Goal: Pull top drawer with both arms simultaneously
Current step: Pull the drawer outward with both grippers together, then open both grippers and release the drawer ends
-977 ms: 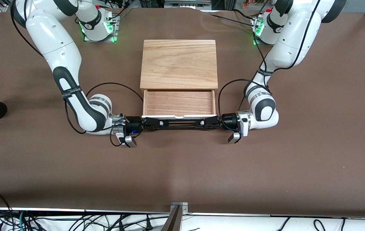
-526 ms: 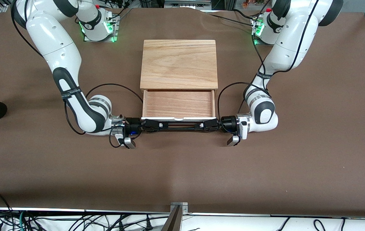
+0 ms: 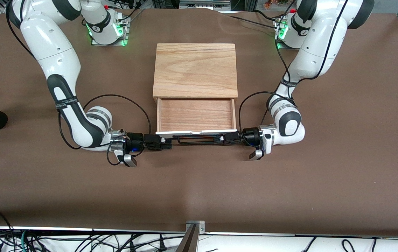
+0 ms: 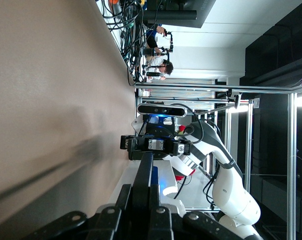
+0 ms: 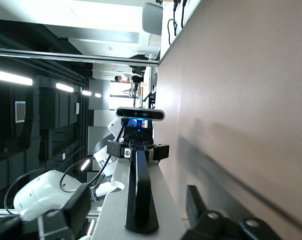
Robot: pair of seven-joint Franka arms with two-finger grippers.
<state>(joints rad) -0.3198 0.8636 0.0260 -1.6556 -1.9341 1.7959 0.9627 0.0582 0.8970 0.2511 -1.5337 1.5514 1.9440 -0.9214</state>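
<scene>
Front view: left tool (image 3: 224,139) clamps the handle (image 3: 196,140) (drawer (image 3: 196,115) out); right tool (image 3: 165,142) released beside it.

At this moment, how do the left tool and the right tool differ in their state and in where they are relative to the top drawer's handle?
The left tool is shut on the black bar handle at its end; the right tool has its fingers spread open. The left tool's fingers close around the bar, while the right tool's fingers are clear of the bar's end, gripping nothing. Both lie level in front of the pulled-out top drawer, pointing toward each other along the handle.
</scene>
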